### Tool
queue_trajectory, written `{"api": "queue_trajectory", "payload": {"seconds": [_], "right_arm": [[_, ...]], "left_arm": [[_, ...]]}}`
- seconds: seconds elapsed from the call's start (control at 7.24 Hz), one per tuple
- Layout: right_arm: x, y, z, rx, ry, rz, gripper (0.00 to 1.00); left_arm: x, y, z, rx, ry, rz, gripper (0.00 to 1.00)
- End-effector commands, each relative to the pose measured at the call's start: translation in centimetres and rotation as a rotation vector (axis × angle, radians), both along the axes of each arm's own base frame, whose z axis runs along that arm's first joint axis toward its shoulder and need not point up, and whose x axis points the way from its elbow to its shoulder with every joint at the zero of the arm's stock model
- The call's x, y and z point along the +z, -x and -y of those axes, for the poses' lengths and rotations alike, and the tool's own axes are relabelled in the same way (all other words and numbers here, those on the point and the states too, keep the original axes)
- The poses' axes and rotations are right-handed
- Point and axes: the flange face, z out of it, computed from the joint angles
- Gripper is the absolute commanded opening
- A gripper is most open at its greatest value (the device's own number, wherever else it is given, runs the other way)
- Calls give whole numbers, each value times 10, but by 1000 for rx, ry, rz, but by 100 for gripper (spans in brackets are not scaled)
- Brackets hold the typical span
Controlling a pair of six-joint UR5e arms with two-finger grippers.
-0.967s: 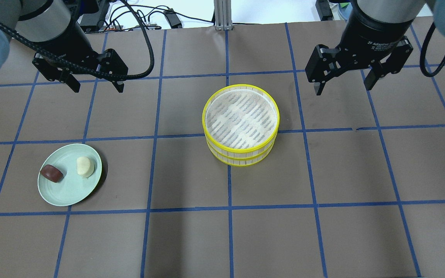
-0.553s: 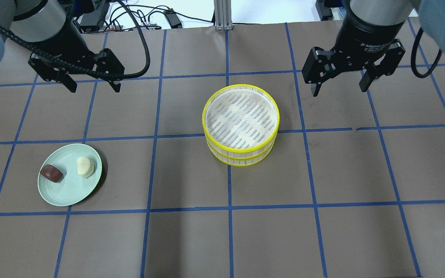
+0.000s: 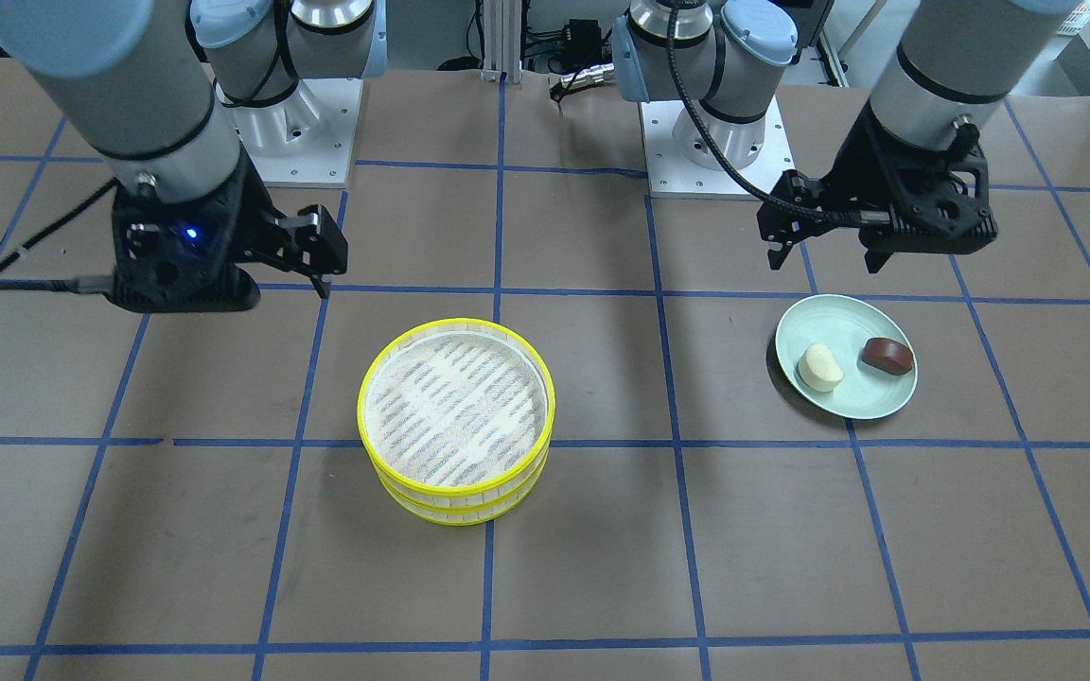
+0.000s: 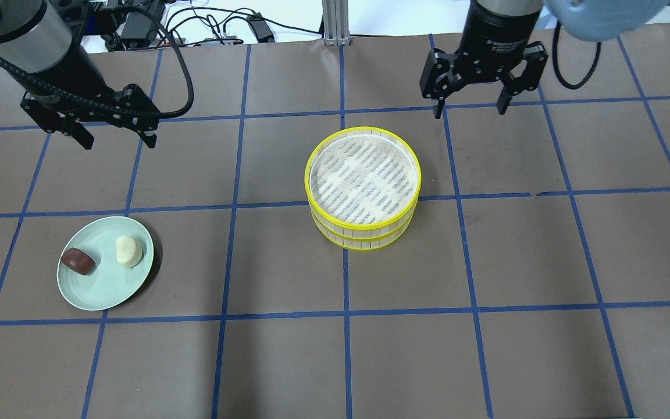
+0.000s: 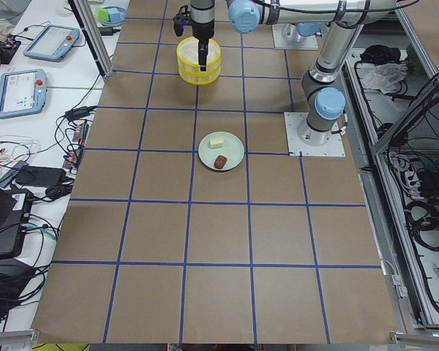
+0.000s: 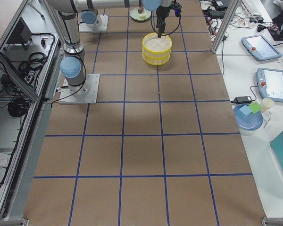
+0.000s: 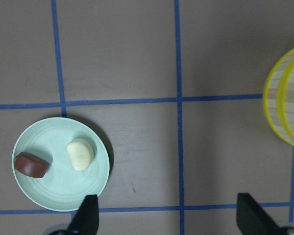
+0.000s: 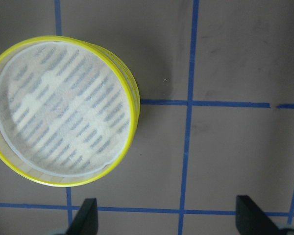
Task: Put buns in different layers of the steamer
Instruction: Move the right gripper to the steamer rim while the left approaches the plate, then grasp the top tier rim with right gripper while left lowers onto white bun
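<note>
Two yellow-rimmed steamer layers stand stacked at the table's middle, the top one empty; the stack also shows in the front view and the right wrist view. A cream-white bun and a reddish-brown bun lie on a pale green plate at the left; both buns show in the left wrist view. My left gripper is open and empty, high above the table behind the plate. My right gripper is open and empty, behind and right of the steamer.
The table is brown paper with a blue tape grid. Cables and a metal post lie at the back edge. The arm bases stand on the robot's side of the table.
Both arms moved. The right gripper shifted left and back, toward the steamer's far side. The left gripper shifted left. Buns, plate and steamer stayed put.
</note>
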Motion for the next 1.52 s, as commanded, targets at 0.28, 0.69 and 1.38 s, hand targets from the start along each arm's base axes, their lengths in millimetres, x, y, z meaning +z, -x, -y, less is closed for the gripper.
{"api": "queue_trajectory", "payload": {"seconds": [0.28,0.69,1.38], "right_arm": [[-169,-37,22,-4,-40,-13,100],[-188,-35,18,-3,-30,-19,98],[-182,-34,19,-9,-21,-19,0]], "left_arm": [[-123,-77,8,40,-142,10,100],[-183,-103,18,85,-251,-3,99],[-254,-127,18,124,-371,-51,94]]}}
